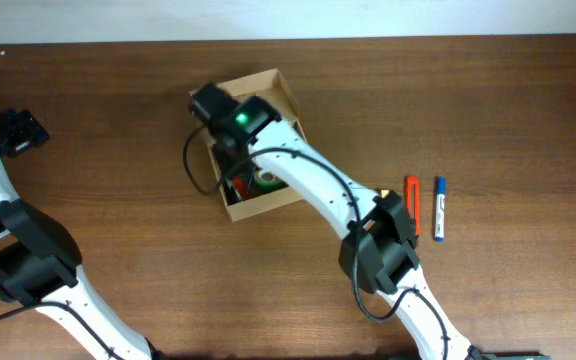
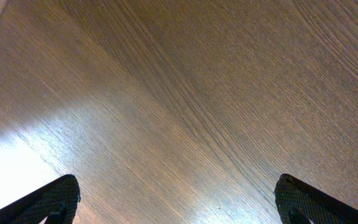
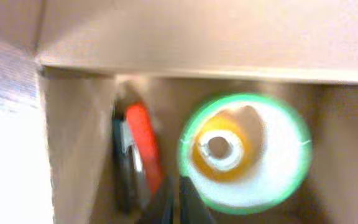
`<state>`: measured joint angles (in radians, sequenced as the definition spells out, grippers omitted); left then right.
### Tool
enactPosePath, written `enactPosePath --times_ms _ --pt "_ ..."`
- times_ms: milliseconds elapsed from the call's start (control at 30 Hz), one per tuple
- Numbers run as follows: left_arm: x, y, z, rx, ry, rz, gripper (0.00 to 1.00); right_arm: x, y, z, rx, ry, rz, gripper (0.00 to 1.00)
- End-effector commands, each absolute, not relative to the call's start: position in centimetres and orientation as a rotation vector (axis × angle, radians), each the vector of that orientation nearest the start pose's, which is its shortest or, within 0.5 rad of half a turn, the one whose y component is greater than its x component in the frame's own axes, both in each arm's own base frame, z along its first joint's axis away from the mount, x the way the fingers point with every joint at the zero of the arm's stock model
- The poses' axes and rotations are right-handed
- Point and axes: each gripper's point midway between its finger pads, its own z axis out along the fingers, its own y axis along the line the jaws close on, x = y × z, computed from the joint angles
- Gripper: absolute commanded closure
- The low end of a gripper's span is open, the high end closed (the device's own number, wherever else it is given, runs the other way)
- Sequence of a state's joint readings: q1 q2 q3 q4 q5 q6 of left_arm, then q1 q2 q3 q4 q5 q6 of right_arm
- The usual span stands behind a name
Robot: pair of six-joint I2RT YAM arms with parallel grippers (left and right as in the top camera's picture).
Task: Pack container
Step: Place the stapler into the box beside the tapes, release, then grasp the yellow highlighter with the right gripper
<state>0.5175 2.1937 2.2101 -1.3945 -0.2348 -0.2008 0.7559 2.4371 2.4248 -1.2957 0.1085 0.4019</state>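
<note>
The right arm reaches left across the brown wooden table (image 1: 488, 90), its right gripper (image 3: 178, 190) pressed together above the small tan cardboard box (image 1: 268, 84) left of centre, while the left gripper (image 2: 179, 202) hangs spread wide above the wood.

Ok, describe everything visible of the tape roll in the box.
The tape roll is a ring: green rim, pale face, yellow-orange core around a small hole. It lies flat on the floor of the open cardboard box, close to a wall. An orange-and-dark object lies just left of it; contact is unclear. The right gripper hangs by its lower edge, not holding it. The wrist view is blurred, and overhead the arm hides most of it.
</note>
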Motion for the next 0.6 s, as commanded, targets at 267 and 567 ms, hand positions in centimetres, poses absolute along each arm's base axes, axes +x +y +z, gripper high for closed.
enactPosePath --times_ms 267,567 --pt "38.3 26.3 16.2 -1.049 2.759 0.388 0.00 44.4 18.6 26.1 -0.134 2.589 -0.177 0.96" --pt "38.3 26.3 16.2 -1.050 2.759 0.388 0.00 28.8 2.2 18.3 0.219 2.926 -0.295 0.96"
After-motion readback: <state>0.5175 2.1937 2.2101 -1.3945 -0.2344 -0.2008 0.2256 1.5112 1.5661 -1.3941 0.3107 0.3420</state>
